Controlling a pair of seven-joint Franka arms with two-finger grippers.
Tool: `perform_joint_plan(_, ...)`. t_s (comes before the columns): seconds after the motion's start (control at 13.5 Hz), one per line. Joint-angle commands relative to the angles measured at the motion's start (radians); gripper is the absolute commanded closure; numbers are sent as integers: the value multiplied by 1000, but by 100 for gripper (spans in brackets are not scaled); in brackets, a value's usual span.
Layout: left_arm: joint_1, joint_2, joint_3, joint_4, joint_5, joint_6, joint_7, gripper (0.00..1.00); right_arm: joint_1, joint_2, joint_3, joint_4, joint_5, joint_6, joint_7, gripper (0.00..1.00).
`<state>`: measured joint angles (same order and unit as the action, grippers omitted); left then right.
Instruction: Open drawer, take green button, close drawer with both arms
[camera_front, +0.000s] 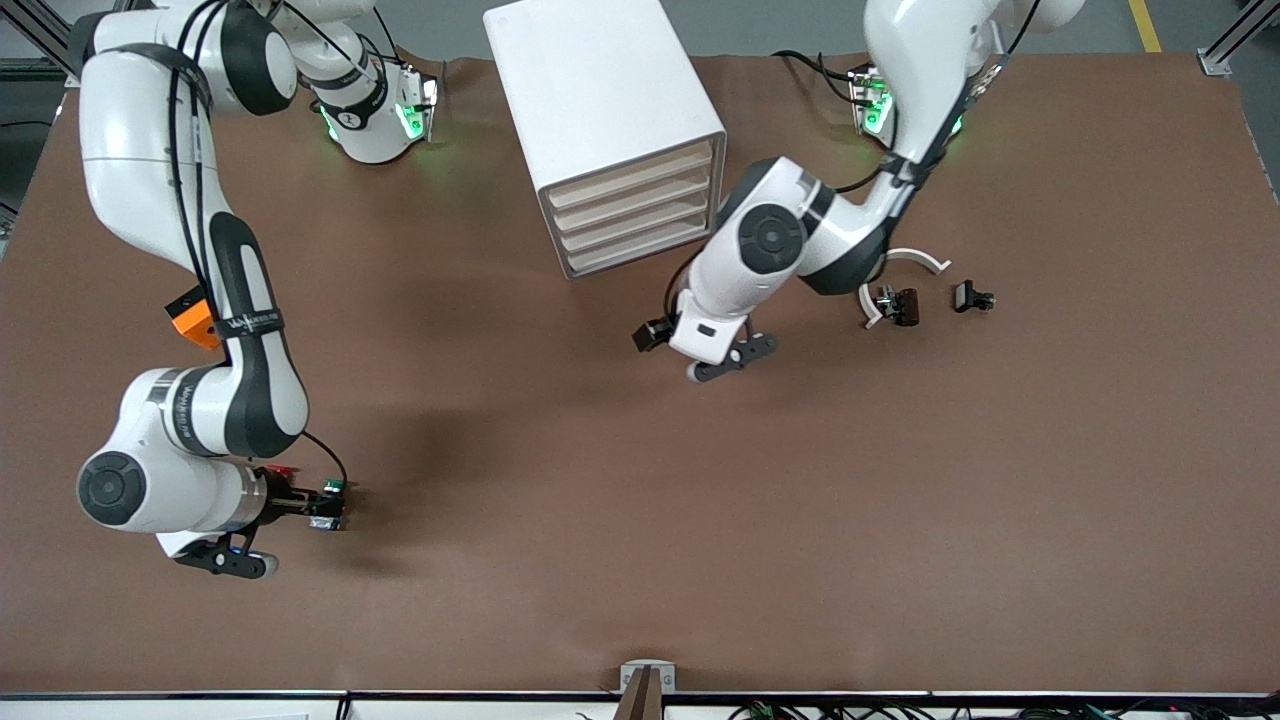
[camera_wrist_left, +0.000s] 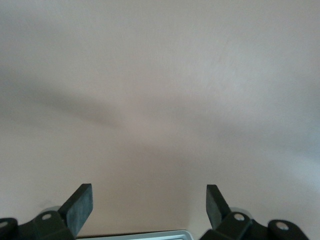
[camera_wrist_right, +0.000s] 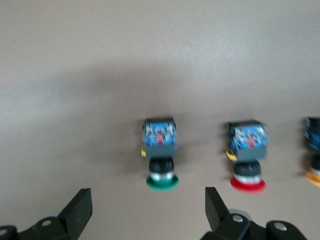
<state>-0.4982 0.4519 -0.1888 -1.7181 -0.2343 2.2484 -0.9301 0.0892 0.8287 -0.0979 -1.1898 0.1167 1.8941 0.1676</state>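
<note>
cabinet shut, green button out on table

white boxy cabinet (camera_front: 605, 120) w/ four cream fronts stands on brown table (camera_front: 640, 500) between the arm bases. bottom cream-fronted drawer (camera_front: 640, 250) sits flush, closed.

right gripper (camera_wrist_right: 147, 212) low over the table at the right arm's end, close to front camera edge. jaws wide apart, holding nothing. small green-capped push button w/ blue-black body (camera_wrist_right: 160, 152) lies on its side on the table just ahead of the fingertips, not touched. red-capped button (camera_wrist_right: 247, 154) beside it, then yellow-capped button (camera_wrist_right: 315, 155) partly cut off at frame edge.

left gripper (camera_wrist_left: 149, 210) over bare table just in front of the cabinet, jaws wide apart, empty.

misc: orange block (camera_front: 192, 318) part hidden by right arm; curved white piece (camera_front: 915, 258) and two small dark parts (camera_front: 935, 300) toward left arm's end.
</note>
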Motion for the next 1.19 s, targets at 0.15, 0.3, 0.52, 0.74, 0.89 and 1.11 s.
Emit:
perform_joint_plan(0.15,105,-195,-8,-130,17,-69,233,0,-51,-245,6,-51,3,-212,-86,0)
perform_joint_plan(0.3,147,-263,-8,-204,17,-69,348,0,-65,-324,6,-56,3,-295,-94,0)
perform_joint_plan(0.52,205,-379,-6,-320,18,-64,441,0,-74,-431,6,-73,-23,-380,-97,0)
perform_joint_plan(0.74,285,-475,-8,-411,29,-61,630,0,-89,-512,6,-77,-35,-476,-112,0)
perform_joint_plan(0.89,358,-551,-11,-469,33,-61,714,0,-97,-549,4,-93,-38,-501,-112,0)
perform_joint_plan(1.11,446,-647,-18,-531,174,-94,728,0,-137,-543,7,-100,-45,-511,-193,0)
